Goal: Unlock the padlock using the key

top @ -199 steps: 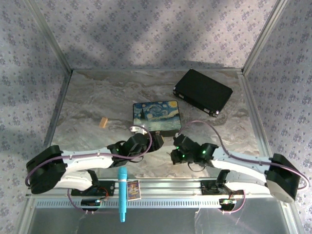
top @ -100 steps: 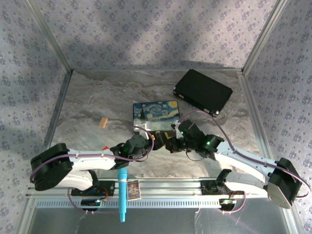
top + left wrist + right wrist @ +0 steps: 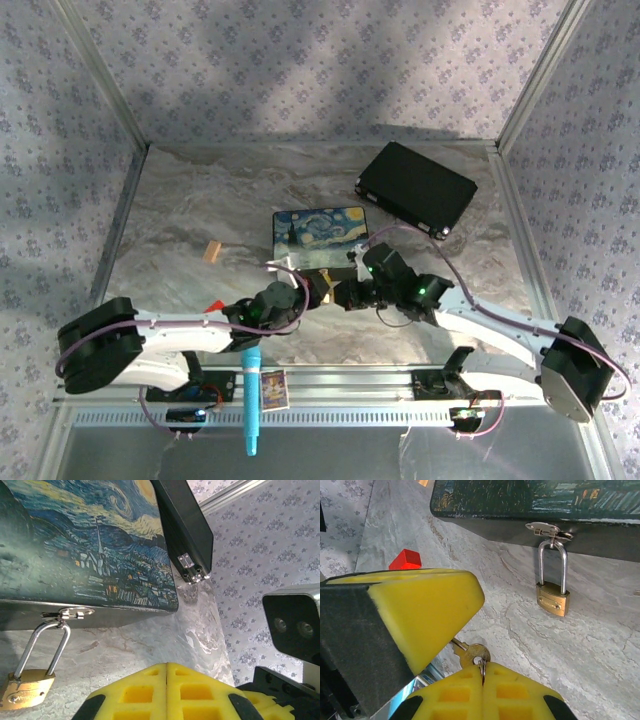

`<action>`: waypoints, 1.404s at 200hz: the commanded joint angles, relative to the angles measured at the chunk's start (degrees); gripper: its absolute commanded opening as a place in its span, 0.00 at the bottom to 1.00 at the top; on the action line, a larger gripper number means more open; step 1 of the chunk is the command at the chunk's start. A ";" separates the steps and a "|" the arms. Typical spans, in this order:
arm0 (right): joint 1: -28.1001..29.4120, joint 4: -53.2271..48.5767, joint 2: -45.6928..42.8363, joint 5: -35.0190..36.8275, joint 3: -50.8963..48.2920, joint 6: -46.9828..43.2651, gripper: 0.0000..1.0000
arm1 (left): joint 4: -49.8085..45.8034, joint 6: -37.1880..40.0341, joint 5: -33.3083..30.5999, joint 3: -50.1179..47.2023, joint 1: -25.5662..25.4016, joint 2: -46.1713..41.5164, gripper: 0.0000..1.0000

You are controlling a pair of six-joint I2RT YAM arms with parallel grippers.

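The brass padlock (image 3: pixel 552 599) hangs by its silvery shackle from the hasp (image 3: pixel 547 529) on the front of the Starry Night box (image 3: pixel 320 235), resting on the marble; it also lies at the lower left of the left wrist view (image 3: pixel 27 692). My right gripper (image 3: pixel 482 667) is shut on the ring of the key (image 3: pixel 472 655). The key's blade runs left and vanishes under the yellow pad of my left gripper's finger (image 3: pixel 427 612). My left gripper (image 3: pixel 166 666) (image 3: pixel 330 292) is shut, pads pressed together, tip to tip with the right one in front of the box.
A black case (image 3: pixel 416 188) lies at the back right, close behind the box. A red block (image 3: pixel 405 559) sits by the left arm, a small tan block (image 3: pixel 211 251) farther back. A blue pen-like thing (image 3: pixel 251 395) lies on the near rail.
My left gripper has closed and the right gripper has moved over to meet it. The right arm swung forward and left, bringing the key in front of the box.
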 commanded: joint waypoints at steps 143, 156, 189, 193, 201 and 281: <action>-10.69 47.93 -1.41 -24.37 -5.84 16.63 0.54 | 18.18 1.26 14.89 -3.72 8.12 -14.18 0.00; -10.05 48.94 -1.06 -24.60 -6.44 16.64 0.47 | 18.59 1.66 14.98 -3.35 8.12 -14.01 0.00; -9.19 49.64 -1.47 -24.92 -7.67 16.52 0.35 | 18.59 1.95 14.85 -2.43 8.12 -13.30 0.00; -9.28 49.60 -1.60 -24.95 -7.96 16.51 0.35 | 18.84 1.88 14.70 -2.52 8.12 -13.29 0.00; -9.48 49.24 -2.05 -24.84 -8.45 16.43 0.34 | 18.99 1.88 14.45 -2.60 8.12 -13.33 0.00; -8.41 50.17 -2.73 -24.91 -10.27 16.43 0.28 | 17.58 3.28 13.17 -2.03 8.14 -13.82 0.00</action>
